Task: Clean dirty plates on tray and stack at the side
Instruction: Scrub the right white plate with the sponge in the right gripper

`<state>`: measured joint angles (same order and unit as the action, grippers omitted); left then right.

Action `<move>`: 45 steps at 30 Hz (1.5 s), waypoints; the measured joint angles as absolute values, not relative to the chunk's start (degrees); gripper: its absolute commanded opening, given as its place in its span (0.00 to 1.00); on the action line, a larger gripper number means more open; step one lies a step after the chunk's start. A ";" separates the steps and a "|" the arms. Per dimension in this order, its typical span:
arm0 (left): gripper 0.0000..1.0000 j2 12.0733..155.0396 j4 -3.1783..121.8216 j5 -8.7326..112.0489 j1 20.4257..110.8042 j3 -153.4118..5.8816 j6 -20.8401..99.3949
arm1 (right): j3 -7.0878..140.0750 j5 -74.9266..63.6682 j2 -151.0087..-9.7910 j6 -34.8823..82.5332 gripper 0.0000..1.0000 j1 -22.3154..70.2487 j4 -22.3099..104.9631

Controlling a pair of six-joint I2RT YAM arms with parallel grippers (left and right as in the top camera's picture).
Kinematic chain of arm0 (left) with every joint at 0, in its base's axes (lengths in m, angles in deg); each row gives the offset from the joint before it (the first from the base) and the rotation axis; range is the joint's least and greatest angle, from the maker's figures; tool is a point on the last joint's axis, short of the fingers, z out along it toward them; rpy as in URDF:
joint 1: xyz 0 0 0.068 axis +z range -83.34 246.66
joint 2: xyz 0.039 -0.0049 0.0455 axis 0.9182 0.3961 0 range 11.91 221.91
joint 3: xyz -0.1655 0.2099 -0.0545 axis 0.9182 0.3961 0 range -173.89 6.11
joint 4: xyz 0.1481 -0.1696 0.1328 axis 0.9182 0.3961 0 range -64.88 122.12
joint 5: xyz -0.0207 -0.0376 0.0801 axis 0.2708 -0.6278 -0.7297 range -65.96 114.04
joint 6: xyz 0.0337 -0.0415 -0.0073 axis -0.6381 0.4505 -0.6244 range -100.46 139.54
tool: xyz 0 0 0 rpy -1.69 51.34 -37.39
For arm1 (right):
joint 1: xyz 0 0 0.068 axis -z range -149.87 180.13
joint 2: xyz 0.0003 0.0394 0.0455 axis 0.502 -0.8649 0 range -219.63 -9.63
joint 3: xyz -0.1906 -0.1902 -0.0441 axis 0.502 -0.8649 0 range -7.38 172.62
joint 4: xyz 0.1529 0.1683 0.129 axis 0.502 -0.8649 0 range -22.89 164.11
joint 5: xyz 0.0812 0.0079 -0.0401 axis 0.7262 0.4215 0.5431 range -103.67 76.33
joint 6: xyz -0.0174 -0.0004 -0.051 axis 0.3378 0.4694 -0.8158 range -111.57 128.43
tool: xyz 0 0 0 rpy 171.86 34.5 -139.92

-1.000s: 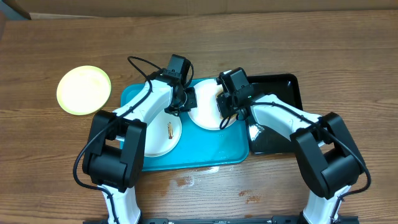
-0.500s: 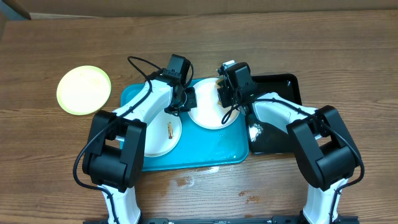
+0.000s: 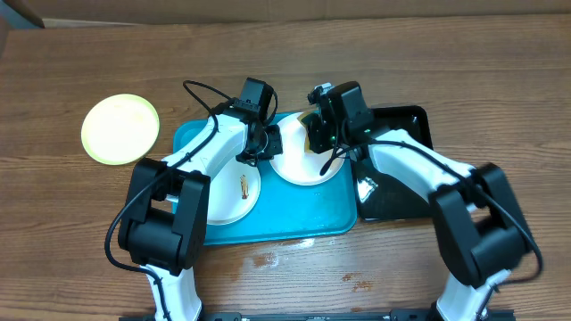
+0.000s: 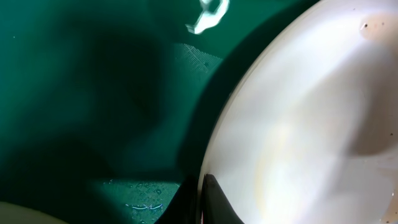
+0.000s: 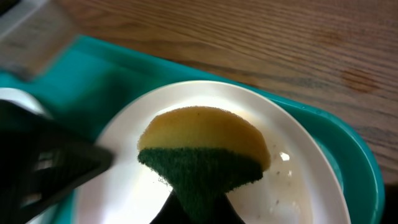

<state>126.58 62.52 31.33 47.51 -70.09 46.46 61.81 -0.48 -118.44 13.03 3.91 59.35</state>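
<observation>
On the turquoise tray (image 3: pixel 308 218) lie two white plates. The near-left plate (image 3: pixel 227 198) carries a brown smear. My left gripper (image 3: pixel 268 143) is shut on the left rim of the far plate (image 3: pixel 296 165); in the left wrist view its fingertips (image 4: pixel 211 198) pinch that plate's edge (image 4: pixel 298 124) over the tray (image 4: pixel 93 93). My right gripper (image 3: pixel 318 135) is shut on a yellow-and-green sponge (image 5: pixel 202 149), held over the far plate (image 5: pixel 298 180), which shows small brown specks at the right. A pale yellow-green plate (image 3: pixel 120 129) sits on the table, left of the tray.
A glossy black tray (image 3: pixel 406 160) stands right of the turquoise one, under my right arm. Wet spots (image 3: pixel 268 259) mark the wooden table in front of the tray. A cardboard edge (image 3: pixel 268 9) runs along the back.
My right gripper has moved with the sponge from the far plate's right side toward its far rim. The left gripper has stayed on the plate's rim.
</observation>
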 measured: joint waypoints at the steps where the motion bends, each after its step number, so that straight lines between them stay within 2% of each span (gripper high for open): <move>1: 0.05 126.58 62.52 31.35 47.51 -70.09 46.46 | 62.11 -0.09 -117.50 13.27 0.04 3.89 57.82; 6: 0.05 126.58 62.46 31.35 47.51 -70.09 46.46 | 62.61 1.24 -116.17 13.57 0.04 3.89 51.57; 10: 0.05 126.58 62.37 31.35 47.51 -70.09 46.46 | 60.80 1.53 -116.67 13.75 0.04 3.89 51.52; 20: 0.05 126.58 62.37 31.35 47.51 -70.09 46.46 | 57.83 -2.06 -120.45 13.84 0.04 3.89 54.89; 27: 0.05 126.58 62.37 31.35 47.51 -70.09 46.46 | 57.83 -10.91 -120.50 12.59 0.04 3.89 55.57; 33: 0.05 126.58 62.35 31.35 47.51 -70.09 46.46 | 57.81 -15.65 -120.54 10.25 0.04 3.91 61.27; 39: 0.06 126.58 62.37 31.35 47.51 -70.09 46.46 | 57.81 -13.68 -120.61 9.64 0.04 4.02 68.92; 45: 0.06 126.58 62.35 31.35 47.51 -70.09 46.46 | 57.81 -5.66 -120.61 9.44 0.04 4.15 69.49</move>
<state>126.58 62.35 31.35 47.51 -70.09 46.46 57.81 -5.66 -120.61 9.44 4.15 69.49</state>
